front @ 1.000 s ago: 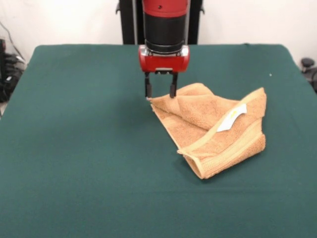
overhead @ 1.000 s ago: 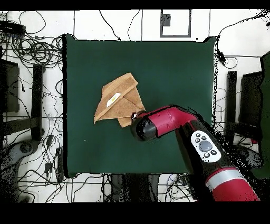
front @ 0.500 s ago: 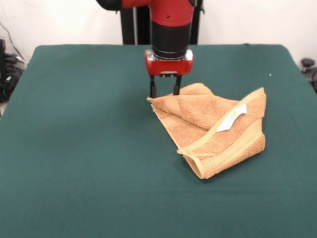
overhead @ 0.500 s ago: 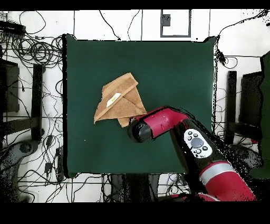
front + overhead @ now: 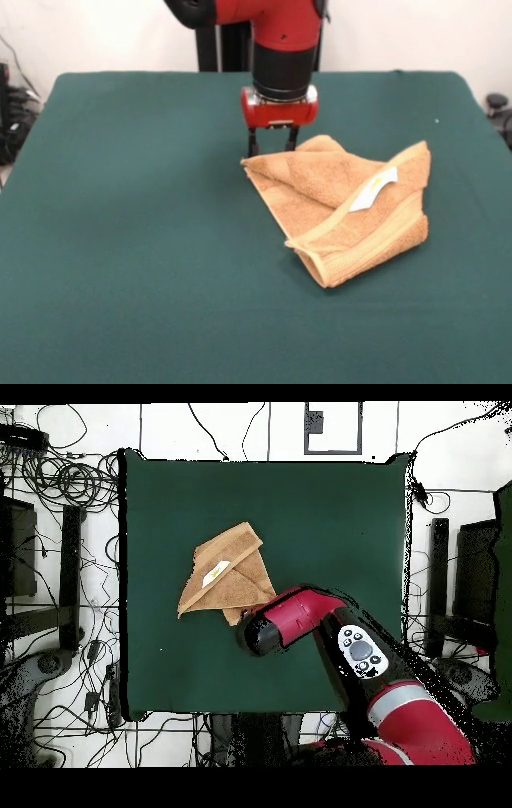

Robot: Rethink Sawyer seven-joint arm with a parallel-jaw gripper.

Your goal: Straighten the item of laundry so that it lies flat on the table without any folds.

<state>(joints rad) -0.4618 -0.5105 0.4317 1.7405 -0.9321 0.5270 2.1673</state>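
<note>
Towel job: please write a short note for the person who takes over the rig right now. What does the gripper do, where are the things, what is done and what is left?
Gripper: open, holding nothing, fingers pointing down just behind the towel's far left corner.
Towel: lies crumpled on the green table, somewhat right of centre in the front view, folded over itself in several layers; white label faces up.
Done: nothing visible, the towel is not yet flat.
Left: grasp a corner or edge, probably the one next to the gripper, pull the layers open, and spread the towel flat with no folds.
</note>
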